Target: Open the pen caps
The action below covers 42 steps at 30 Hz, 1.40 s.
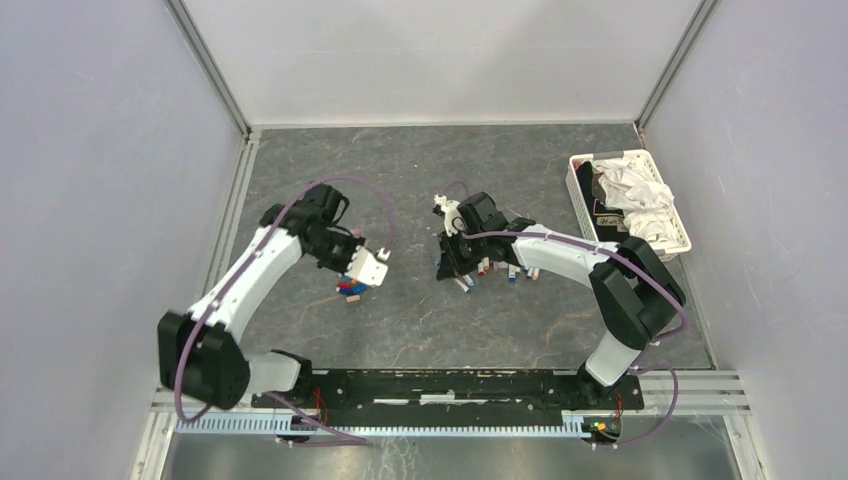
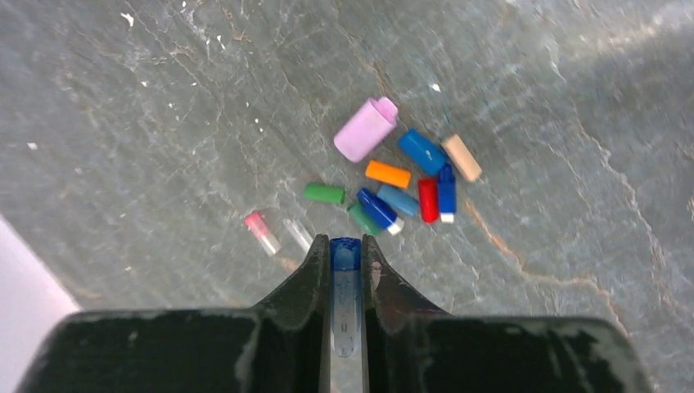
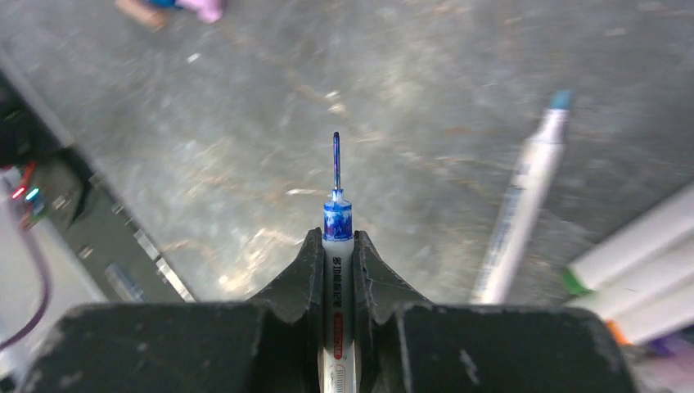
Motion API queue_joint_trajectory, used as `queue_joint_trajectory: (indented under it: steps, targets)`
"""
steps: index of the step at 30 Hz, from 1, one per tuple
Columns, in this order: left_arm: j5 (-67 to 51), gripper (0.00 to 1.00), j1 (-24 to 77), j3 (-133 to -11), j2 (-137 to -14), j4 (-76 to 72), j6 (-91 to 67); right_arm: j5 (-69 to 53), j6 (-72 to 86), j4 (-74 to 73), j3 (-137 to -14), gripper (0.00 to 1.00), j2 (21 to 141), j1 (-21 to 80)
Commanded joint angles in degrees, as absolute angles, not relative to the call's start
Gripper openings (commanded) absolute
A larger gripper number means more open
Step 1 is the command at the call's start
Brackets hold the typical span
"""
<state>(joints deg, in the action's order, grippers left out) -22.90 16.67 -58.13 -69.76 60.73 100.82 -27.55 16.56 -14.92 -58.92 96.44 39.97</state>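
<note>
Looks like a robotics lab test cell, not anyone's home: plain pale panel walls (image 1: 440, 60) box in the grey stone-look table (image 1: 420, 170) on three sides, aluminium profiles (image 1: 210, 65) run up the far corners, and a black mounting rail (image 1: 450, 385) spans the near edge.

About a dozen short plastic caps (image 2: 398, 199) lie on their sides on the desk (image 2: 147, 115), all off their pens. The biggest, a lilac cap (image 2: 366, 129), lies at the far edge of the bunch, with a blue cap (image 2: 422, 151) and a tan cap (image 2: 461, 157) just beside it. Nearer lie an orange cap (image 2: 388, 173), a green cap (image 2: 324, 193), a red cap (image 2: 428, 200) and two dark blue caps (image 2: 379, 210) with white ends, packed close together. A pink-tipped clear cap (image 2: 262, 232) lies a little apart. One blue-tipped clear cap (image 2: 344, 255) is pinched between the left fingers (image 2: 307, 278), near the bunch.
</note>
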Motion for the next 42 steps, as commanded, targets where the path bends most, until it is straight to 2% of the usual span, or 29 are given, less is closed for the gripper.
queue_joint_trajectory:
  steps: [1, 5, 13, 18, 20, 25, 26, 29, 33, 42]
  targets:
    - [-22.8, 0.02, 20.0, -64.0, -77.9, 57.6, 82.9, -6.9, 18.9, -9.8, -59.0, 0.0, 96.1, 40.3]
    - [-22.7, 0.02, 22.9, -64.0, -83.3, 51.9, 73.3, -0.8, 18.4, -7.9, -58.8, 0.0, 96.0, 40.2]
    - [-22.8, 0.03, 25.3, -65.2, -91.1, 43.1, 63.2, 3.6, 13.1, -9.7, -63.8, 0.0, 102.6, 38.7]
    - [-22.6, 0.09, 25.4, -63.3, -93.6, 40.1, 61.4, 4.2, 13.4, -6.3, -64.2, 0.0, 105.4, 38.1]
    - [-22.6, 0.16, 25.3, -62.8, -94.0, 38.7, 60.2, 4.3, 13.5, -5.6, -64.5, 0.0, 106.5, 38.1]
    - [-23.0, 0.23, 25.3, -61.0, -94.9, 36.2, 59.1, 5.0, 14.0, -4.1, -63.4, 0.0, 107.0, 38.1]
    - [-22.8, 0.23, 25.3, -61.1, -95.4, 36.0, 58.4, 5.4, 14.2, -3.8, -62.9, 0.01, 106.7, 38.1]
    - [-22.1, 0.27, 25.3, -61.6, -96.4, 35.9, 56.6, 6.2, 14.5, -2.1, -60.8, 0.13, 105.3, 38.1]
    - [-22.0, 0.34, 25.3, -61.1, -96.9, 35.5, 55.5, 5.9, 15.3, -0.8, -59.0, 0.17, 104.1, 38.1]
    - [-22.5, 0.36, 24.8, -62.1, -96.5, 35.0, 52.8, 5.3, 16.0, -0.4, -58.3, 0.22, 102.7, 38.1]
